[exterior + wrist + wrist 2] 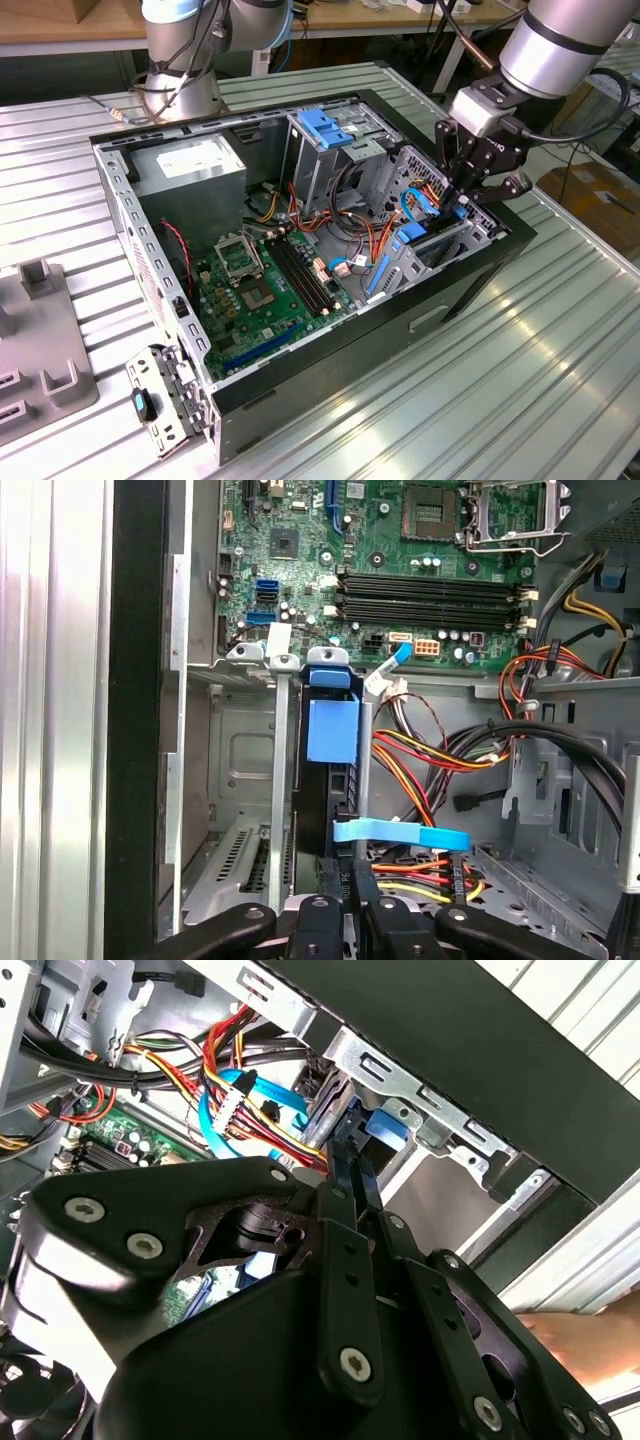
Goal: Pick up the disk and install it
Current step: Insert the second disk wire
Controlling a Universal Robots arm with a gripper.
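Note:
The disk [332,730] stands on edge in a metal bay slot of the open computer case [330,350], at the exterior view's right. I see it edge-on, with its blue carrier rail toward the motherboard. My gripper [348,878] reaches down into the bay from above and is shut on the disk's near edge. In the second wrist view the two black fingers [352,1175] meet on the blue rail of the disk [382,1126]. In the exterior view the gripper [458,205] sits just over the bay and the disk [412,240] slants below it.
Red, yellow and orange cables [440,750] and a flat blue cable [400,833] lie beside the bay. A tall drive cage with a blue bracket [325,125] stands behind. The motherboard [260,290] covers part of the case floor. A person's hand [590,1350] rests outside the case.

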